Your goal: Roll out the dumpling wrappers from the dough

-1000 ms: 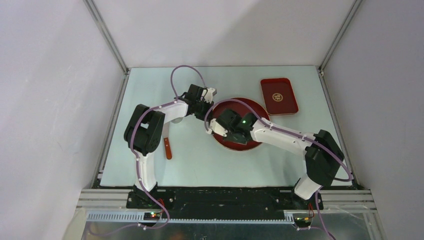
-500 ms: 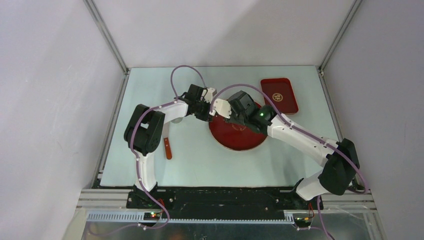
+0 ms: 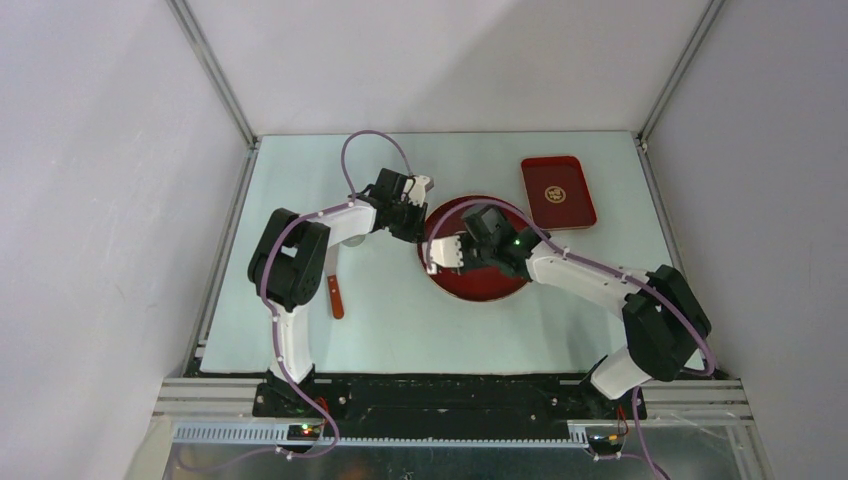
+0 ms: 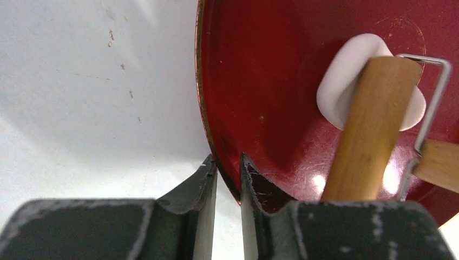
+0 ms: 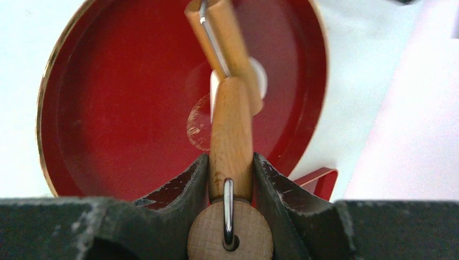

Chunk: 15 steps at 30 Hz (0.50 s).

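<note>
The dough [image 4: 343, 76] is a flattened white oval lying in the round red plate [image 4: 260, 81]. A wooden roller [image 4: 373, 124] rests across it. My right gripper [image 5: 231, 162] is shut on the roller's wooden handle [image 5: 230, 124], and the dough [image 5: 260, 76] peeks out from behind the roller. In the top view this gripper [image 3: 455, 250] hangs over the plate's left half [image 3: 480, 285]. My left gripper [image 4: 228, 162] is shut on the plate's rim, one finger inside and one outside, at the plate's far left edge [image 3: 420, 215]. The dumpling wrappers are out of view.
A rectangular red tray [image 3: 558, 192] lies on the table at the back right of the plate. A tool with a brown handle [image 3: 336, 297] lies on the table beside the left arm. White walls close in the table on three sides.
My right gripper pushed the roller to the plate's far side, then pulled it back toward the middle. The left gripper kept its hold on the rim.
</note>
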Available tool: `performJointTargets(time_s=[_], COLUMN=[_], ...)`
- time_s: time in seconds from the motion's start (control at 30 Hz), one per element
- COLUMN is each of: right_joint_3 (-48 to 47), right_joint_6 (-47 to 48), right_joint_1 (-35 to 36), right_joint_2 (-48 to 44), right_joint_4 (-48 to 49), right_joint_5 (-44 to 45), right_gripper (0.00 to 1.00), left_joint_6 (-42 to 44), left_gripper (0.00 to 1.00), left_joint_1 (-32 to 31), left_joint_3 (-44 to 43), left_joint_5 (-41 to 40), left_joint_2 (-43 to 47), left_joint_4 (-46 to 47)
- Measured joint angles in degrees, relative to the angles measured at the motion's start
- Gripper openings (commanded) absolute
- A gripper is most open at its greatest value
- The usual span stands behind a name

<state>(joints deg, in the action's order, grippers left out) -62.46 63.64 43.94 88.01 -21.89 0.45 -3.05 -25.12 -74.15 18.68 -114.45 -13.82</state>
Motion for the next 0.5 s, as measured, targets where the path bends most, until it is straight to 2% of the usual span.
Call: performJointTargets(time_s=[0.13, 0.5], right_joint_3=[5.33, 9.05], right_joint_6=[6.86, 14.01], right_joint_1=[-0.5, -0.94], right_joint_2=[-0.07, -0.59], right_joint_4=[4.48, 8.48], right_joint_5=[0.39, 0.76], right_gripper=[0.0, 0.0], left_joint_6=[0.0, -0.02], left_gripper=[0.24, 0.23], left_joint_1=[0.0, 0.0], left_joint_3=[0.0, 0.0], left_joint_5=[-0.02, 0.0], left_joint_2=[0.0, 0.0], left_joint_4=[0.04, 0.07])
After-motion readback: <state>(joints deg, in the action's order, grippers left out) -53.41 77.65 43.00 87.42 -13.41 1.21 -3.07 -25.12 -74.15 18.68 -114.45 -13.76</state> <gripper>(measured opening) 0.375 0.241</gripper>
